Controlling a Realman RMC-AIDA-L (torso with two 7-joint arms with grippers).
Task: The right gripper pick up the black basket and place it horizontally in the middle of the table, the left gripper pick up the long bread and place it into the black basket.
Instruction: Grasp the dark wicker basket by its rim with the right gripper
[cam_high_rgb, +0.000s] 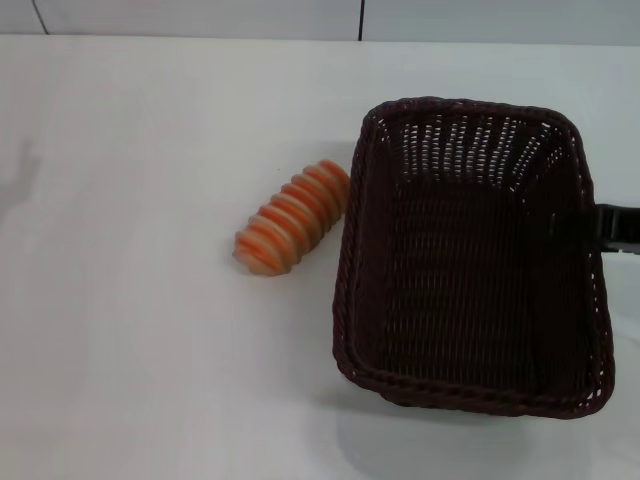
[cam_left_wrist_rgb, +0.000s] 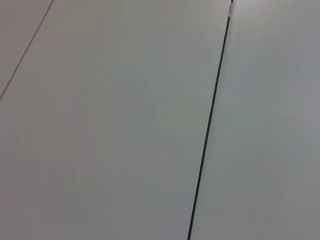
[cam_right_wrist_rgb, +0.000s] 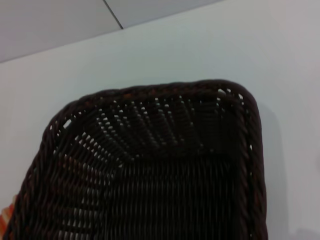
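Observation:
The black basket (cam_high_rgb: 470, 260) is on the right side of the white table (cam_high_rgb: 140, 300), its long side running away from me. It fills the right wrist view (cam_right_wrist_rgb: 150, 170). My right gripper (cam_high_rgb: 600, 226) comes in from the right edge and sits at the basket's right rim, closed over it. A pale shadow lies under the basket's near edge. The long bread (cam_high_rgb: 293, 216), striped orange and cream, lies on the table just left of the basket, not touching it. A sliver of it shows in the right wrist view (cam_right_wrist_rgb: 4, 220). My left gripper is out of view.
The left wrist view shows only pale panels with a dark seam (cam_left_wrist_rgb: 210, 120). The table's far edge meets a light wall (cam_high_rgb: 200, 18) at the back. Bare tabletop spreads to the left and front of the bread.

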